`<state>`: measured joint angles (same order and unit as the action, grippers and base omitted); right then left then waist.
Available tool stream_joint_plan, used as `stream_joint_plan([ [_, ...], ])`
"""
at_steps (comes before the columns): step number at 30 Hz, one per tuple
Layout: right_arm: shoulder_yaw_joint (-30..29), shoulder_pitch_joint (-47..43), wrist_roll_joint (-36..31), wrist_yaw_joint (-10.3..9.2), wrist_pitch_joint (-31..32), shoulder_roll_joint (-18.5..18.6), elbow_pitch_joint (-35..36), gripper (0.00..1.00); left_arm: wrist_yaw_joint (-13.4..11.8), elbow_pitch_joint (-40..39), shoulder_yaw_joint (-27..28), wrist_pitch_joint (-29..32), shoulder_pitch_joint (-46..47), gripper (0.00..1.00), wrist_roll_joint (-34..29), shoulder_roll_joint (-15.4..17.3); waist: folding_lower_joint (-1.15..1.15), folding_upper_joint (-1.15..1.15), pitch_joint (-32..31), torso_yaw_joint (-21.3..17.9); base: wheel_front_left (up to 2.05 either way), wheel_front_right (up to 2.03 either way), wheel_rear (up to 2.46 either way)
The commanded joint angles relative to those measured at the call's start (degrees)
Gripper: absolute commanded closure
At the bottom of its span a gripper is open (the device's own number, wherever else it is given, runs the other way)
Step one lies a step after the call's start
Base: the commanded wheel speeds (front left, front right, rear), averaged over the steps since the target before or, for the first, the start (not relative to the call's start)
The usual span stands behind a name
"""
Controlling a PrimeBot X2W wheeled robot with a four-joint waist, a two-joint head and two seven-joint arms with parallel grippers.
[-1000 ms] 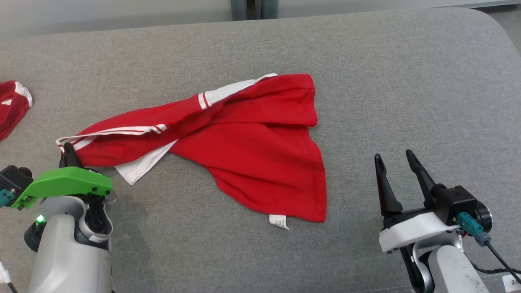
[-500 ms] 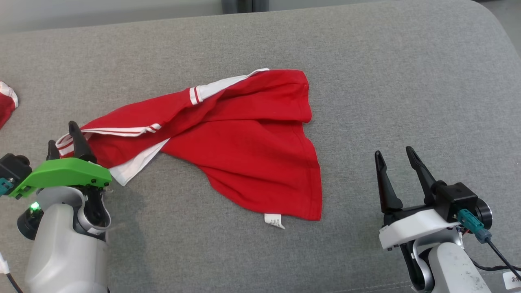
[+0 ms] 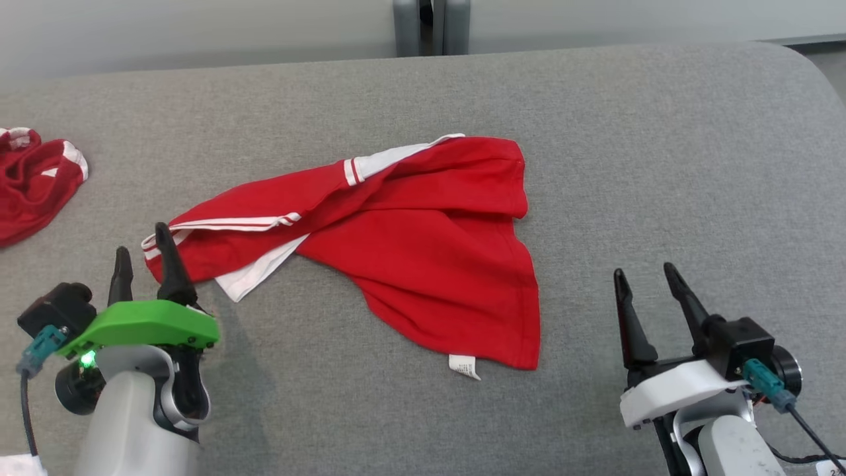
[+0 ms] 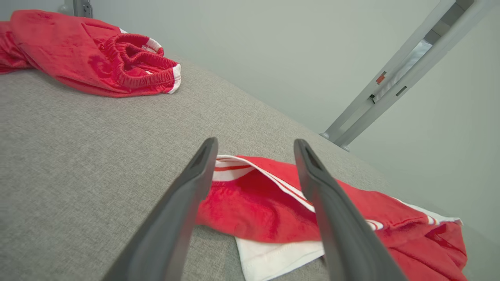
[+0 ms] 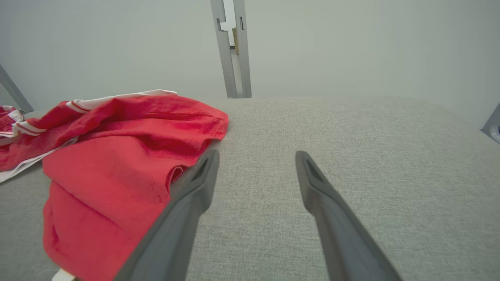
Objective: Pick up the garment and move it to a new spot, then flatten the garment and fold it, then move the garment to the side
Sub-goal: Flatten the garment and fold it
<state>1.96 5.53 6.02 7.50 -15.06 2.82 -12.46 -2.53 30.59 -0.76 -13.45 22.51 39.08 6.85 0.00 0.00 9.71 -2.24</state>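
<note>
**Head view.** The red cotton garment with white striped trim (image 3: 423, 264) lies crumpled on the grey woven-fabric counter (image 3: 661, 165), near its middle. Its long axis runs diagonally, from the striped end at the near left to the plain hem at the far right. A white care label sticks out at the near edge. The left claw (image 3: 141, 241) has its 2 fingers apart and grips nothing. The striped end lies directly ahead of it, and 1 finger overlaps that end in this view; whether it touches the cloth cannot be told. The right claw (image 3: 643, 270) also has its fingers apart and empty, well apart from the garment, which lies to its left. A second, bunched red garment with white trim (image 3: 33, 192) rests at the far left edge.

**Left wrist view.** The striped corner of the garment (image 4: 254, 210) sits between and just beyond the 2 spread fingers. The rest of the cloth trails off to the right of this view. The bunched red garment (image 4: 97, 62) lies further ahead, at the upper left.

**Right wrist view.** The garment's plain red body (image 5: 117, 164) lies left of the spread fingers, with bare counter straight ahead.

**Assessment.** The left arm is the nearer. Flattening probably needs the right claw to cross left to the opposite hem, so that both pull along the long axis.
</note>
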Motion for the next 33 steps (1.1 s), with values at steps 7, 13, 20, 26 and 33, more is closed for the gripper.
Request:
stream_joint_plan([
  [7, 4.89, -2.59, 1.86, -0.02, -0.18, 0.14, -4.42, 0.0, -1.56, -7.5, -2.92, -0.15, -7.53, 0.0, -1.06, -1.98, 0.0, 0.0, -2.53, 3.35, 0.0, 0.0, 0.0],
  [13, 8.72, -0.3, 2.64, -0.02, -0.18, 0.17, -12.29, 0.0, -3.25, -12.3, -6.93, 0.05, -11.97, 0.0, -2.36, -3.12, 0.0, 0.0, -2.52, 5.87, 0.0, 0.0, 0.0],
  [20, 12.61, 3.43, 4.91, -0.02, -0.18, 0.17, -21.04, 0.0, -4.86, -15.35, -10.0, 0.33, -14.95, 0.0, -3.42, -3.34, 0.0, 0.0, -2.19, 7.75, 0.0, 0.0, 0.0],
  [26, 15.06, 6.51, 7.04, -0.01, 0.05, 0.16, -27.44, 1.0, -5.79, -16.47, -10.82, 0.55, -16.33, 0.0, -4.09, -3.3, 0.0, 0.0, -2.32, 7.9, 0.0, 0.0, 0.0],
  [33, 12.3, 9.33, 6.79, -0.02, -0.07, 0.23, -27.66, 1.0, -6.09, -16.54, -12.03, 0.74, -17.04, 0.0, -4.66, -3.3, 0.0, 0.0, -2.49, 6.74, 0.0, 0.0, 0.0],
])
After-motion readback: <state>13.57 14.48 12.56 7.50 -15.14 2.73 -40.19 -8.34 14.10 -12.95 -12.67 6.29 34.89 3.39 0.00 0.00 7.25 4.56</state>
